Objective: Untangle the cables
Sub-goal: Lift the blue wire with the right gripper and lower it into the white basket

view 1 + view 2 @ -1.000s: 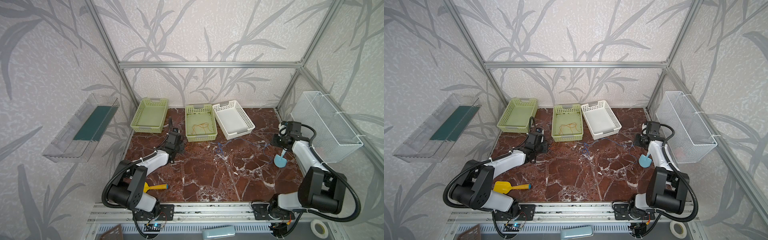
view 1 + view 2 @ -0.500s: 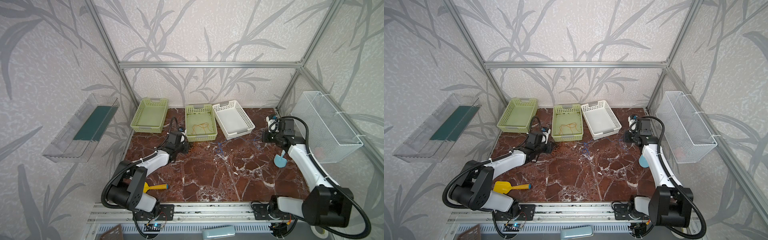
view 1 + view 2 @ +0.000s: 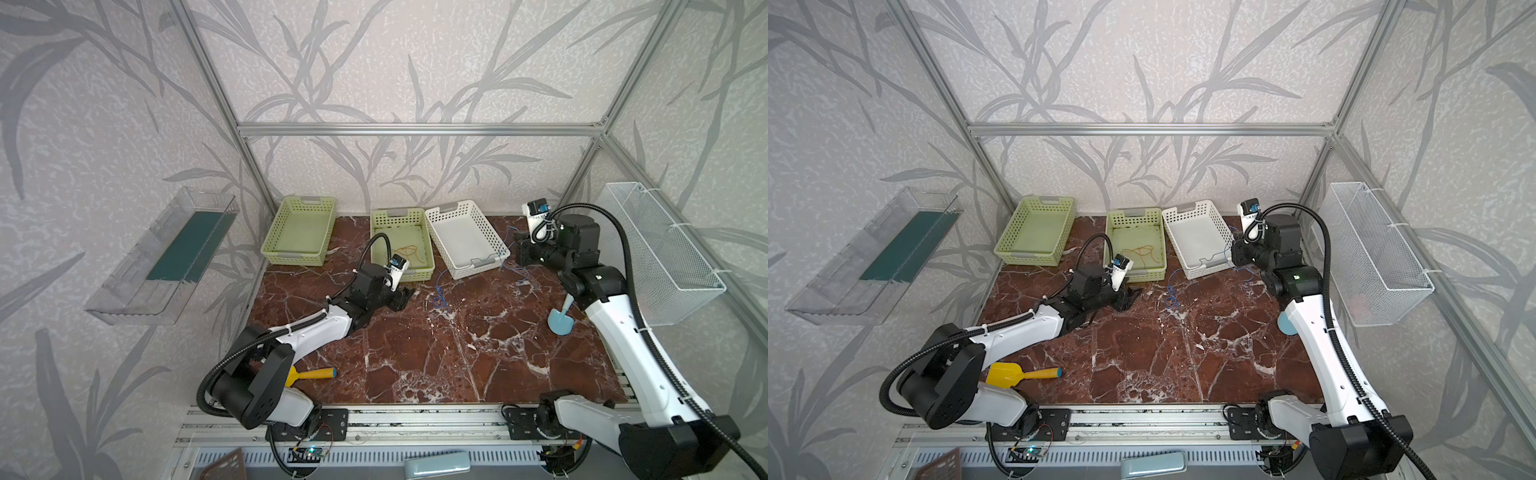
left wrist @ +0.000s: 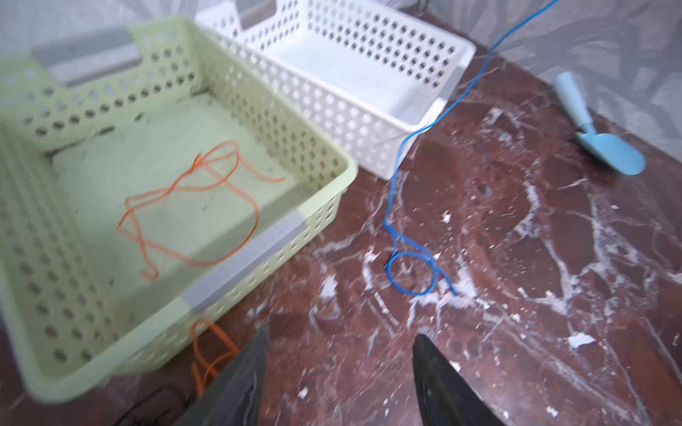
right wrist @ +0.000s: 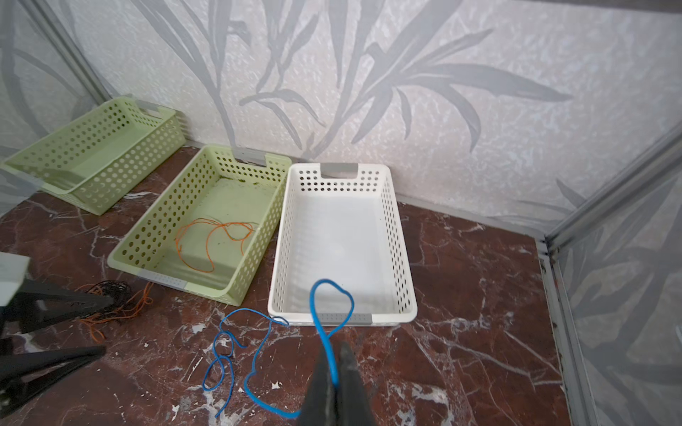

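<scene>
My right gripper (image 5: 334, 348) (image 3: 519, 249) is shut on a blue cable (image 5: 236, 354), hovering by the front right corner of the white basket (image 3: 451, 206). From there the blue cable (image 3: 438, 297) drops past the basket's front rim and loops on the marble. My left gripper (image 4: 341, 333) (image 3: 405, 295) is open with nothing between its fingers, low over the table in front of the middle green basket (image 3: 401, 216). An orange cable (image 4: 192, 191) lies loose in that basket. A small tangle of orange and dark cables (image 5: 110, 302) rests on the table beside the left gripper.
A second green basket (image 3: 299, 232) stands at the back left. A yellow scoop (image 3: 309, 374) lies at the front left and a blue scoop (image 3: 559, 322) at the right. A wire basket (image 3: 660, 249) hangs on the right wall, a clear shelf (image 3: 166, 257) on the left wall.
The left gripper has opened and slid right along the green basket's front. The right arm has lifted and swung back-left toward the white basket, drawing the blue cable with it.
</scene>
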Action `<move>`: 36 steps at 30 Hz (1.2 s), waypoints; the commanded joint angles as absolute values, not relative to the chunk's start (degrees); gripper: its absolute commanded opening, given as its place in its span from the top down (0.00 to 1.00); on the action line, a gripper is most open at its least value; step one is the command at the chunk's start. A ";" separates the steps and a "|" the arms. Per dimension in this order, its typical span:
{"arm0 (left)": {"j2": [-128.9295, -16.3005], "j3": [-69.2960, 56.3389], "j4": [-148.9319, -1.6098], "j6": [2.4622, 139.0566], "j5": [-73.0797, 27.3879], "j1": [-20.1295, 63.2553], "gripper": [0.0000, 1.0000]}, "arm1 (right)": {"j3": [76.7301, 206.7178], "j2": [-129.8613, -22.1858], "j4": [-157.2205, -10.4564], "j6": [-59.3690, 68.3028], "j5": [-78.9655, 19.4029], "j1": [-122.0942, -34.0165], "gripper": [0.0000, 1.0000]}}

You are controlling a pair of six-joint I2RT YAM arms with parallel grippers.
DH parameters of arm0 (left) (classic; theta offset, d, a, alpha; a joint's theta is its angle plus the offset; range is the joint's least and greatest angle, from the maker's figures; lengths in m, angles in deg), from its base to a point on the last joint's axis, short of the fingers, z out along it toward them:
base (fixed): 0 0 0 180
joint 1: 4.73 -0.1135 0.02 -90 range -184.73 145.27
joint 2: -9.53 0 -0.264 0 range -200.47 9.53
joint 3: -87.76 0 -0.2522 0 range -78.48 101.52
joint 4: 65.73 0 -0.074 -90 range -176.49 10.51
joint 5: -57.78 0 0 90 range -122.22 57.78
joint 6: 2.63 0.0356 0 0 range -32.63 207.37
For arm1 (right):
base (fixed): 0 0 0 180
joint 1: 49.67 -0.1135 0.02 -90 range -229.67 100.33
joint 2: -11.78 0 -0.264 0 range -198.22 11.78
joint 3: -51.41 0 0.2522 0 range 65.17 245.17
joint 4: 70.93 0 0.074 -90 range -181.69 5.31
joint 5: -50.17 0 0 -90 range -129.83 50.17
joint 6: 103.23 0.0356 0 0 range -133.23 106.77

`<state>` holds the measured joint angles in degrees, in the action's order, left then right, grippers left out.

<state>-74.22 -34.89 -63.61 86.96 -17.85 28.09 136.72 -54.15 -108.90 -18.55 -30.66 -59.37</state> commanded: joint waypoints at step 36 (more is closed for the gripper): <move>-86.34 -28.19 -54.56 84.08 -21.02 32.48 0.38 | 162.65 -80.31 -89.63 -25.08 -33.19 -62.99 1.00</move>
<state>-89.06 -27.39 -52.97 82.92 -18.24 32.29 160.59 -76.99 -92.66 -24.15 -31.69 -62.75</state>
